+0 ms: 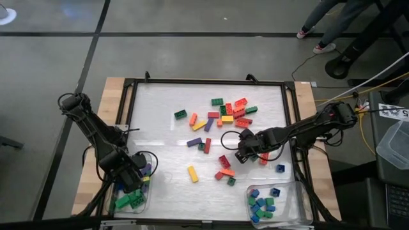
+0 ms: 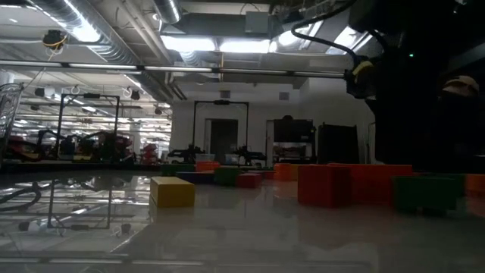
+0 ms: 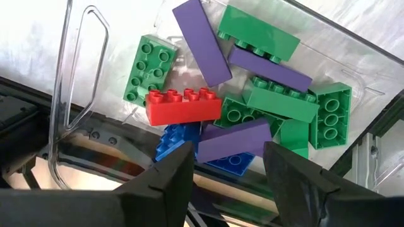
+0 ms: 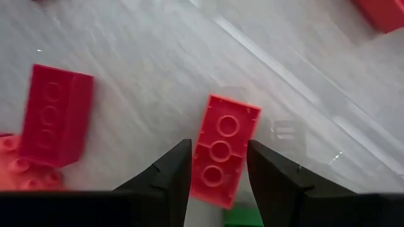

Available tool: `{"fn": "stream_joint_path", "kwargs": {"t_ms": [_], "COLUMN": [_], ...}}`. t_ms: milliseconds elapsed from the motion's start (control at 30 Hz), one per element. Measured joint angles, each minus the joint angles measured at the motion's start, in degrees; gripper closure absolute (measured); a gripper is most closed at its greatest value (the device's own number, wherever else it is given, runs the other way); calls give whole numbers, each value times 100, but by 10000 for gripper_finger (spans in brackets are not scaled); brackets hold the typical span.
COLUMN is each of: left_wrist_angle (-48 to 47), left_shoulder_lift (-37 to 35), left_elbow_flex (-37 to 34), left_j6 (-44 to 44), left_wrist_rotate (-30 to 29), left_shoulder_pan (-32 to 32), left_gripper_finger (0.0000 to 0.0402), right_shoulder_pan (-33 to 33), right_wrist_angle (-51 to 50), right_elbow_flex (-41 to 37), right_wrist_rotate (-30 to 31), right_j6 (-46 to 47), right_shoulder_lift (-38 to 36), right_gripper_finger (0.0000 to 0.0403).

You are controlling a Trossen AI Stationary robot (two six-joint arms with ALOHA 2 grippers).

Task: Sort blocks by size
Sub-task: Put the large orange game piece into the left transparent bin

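Observation:
My left gripper [image 1: 132,181] [image 3: 227,170] hangs open, pointing down over the clear tray [image 1: 152,167] at the near left. In that tray long blocks [image 3: 271,94] lie piled, green, purple, red and blue, and a purple one [image 3: 235,140] lies below the fingers' gap. My right gripper [image 1: 245,152] [image 4: 219,144] is open, low over the table's middle right. Its fingers stand on either side of a long red block [image 4: 222,145] that lies flat, studs down. Whether the fingers touch it, I cannot tell. More loose blocks [image 1: 225,114] are scattered on the white mat.
A second clear tray [image 1: 291,203] with small blue and green blocks stands at the near right. Another red block [image 4: 55,116] lies beside my right gripper. A yellow block [image 1: 192,173] lies alone near the middle. A black frame [image 1: 128,121] edges the mat. A person's feet [image 1: 326,46] show beyond the far right.

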Motion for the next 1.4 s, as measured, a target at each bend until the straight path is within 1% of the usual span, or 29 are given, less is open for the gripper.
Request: {"fn": "stream_joint_path", "kwargs": {"t_ms": [233,533,733,833,967,1100,1233,1300,1400], "left_wrist_angle": [4,22,25,26,24,38,48,111,427], "left_shoulder_lift": [0,0,0,0,0,-5,-24,-24,-24], "left_elbow_flex": [0,0,0,0,0,0,2,0,2], "left_j6": [0,-20,-18,95,242,327,326,362,541], "left_wrist_rotate": [0,0,-18,-114,-417,-777,-1225,-1583,-2385], "left_shoulder_pan": [0,2,3,4,4,4,4,2,38], "left_gripper_finger": [226,226,226,226,226,226,226,226,226], "right_shoulder_pan": [0,0,2,2,0,0,-4,-4,-2], "right_wrist_angle": [72,172,336,347,299,317,458,648,1232], "right_elbow_flex": [-25,-38,-3,-3,88,358,917,1195,1585], "right_wrist_rotate": [132,5,-13,-30,-65,-178,-209,-208,-201], "right_j6": [0,-11,-51,-165,-472,-872,-1316,-1612,-2084], "right_shoulder_lift": [86,767,970,973,982,1028,1011,1014,1010], "right_gripper_finger": [251,251,251,264,309,312,312,312,312]}}
